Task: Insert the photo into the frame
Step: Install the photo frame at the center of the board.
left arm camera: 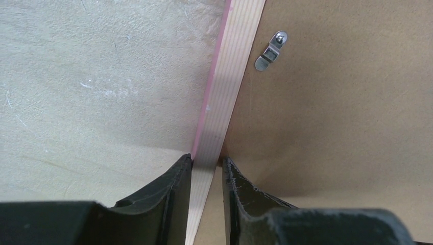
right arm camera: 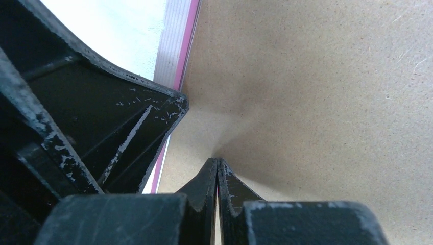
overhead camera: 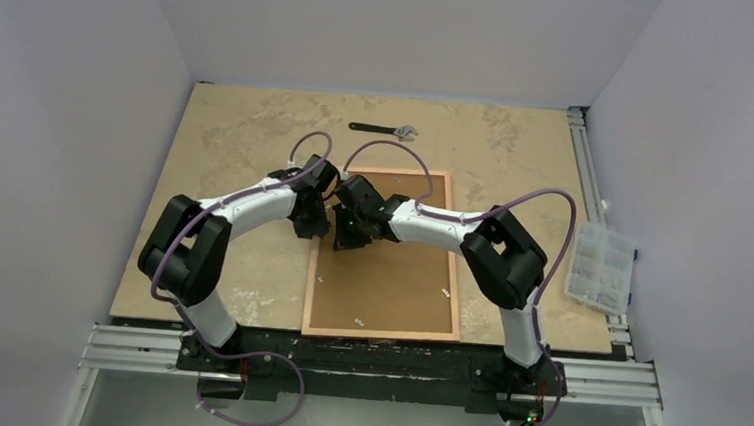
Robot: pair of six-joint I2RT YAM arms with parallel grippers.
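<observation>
The left gripper (left arm camera: 207, 164) is straddling the left rail of the large thin rectangular picture frame with the pink front and pale striped wood-look back (left arm camera: 224, 87), with 1 black finger hugging each side. Honestly I can't tell if it's pinching or just bracketing. The frame is lying face down on the mottled beige table (overhead camera: 248, 134), and the plain matte brown fibreboard backing (left arm camera: 347, 127) is sitting inside it. 1 small shiny metal turn clip (left arm camera: 270, 51) is lying on the board, just beside the rail, not over it. The photo isn't showing; I'm guessing it's hiding under the board. The right gripper (right arm camera: 217, 162), tips fully together, is pressing on the board just inside that rail.

I'm reading this as the closing-up step, seating the backing. The next move is probably calling for fine sideways nudges on the slick little clips.
</observation>
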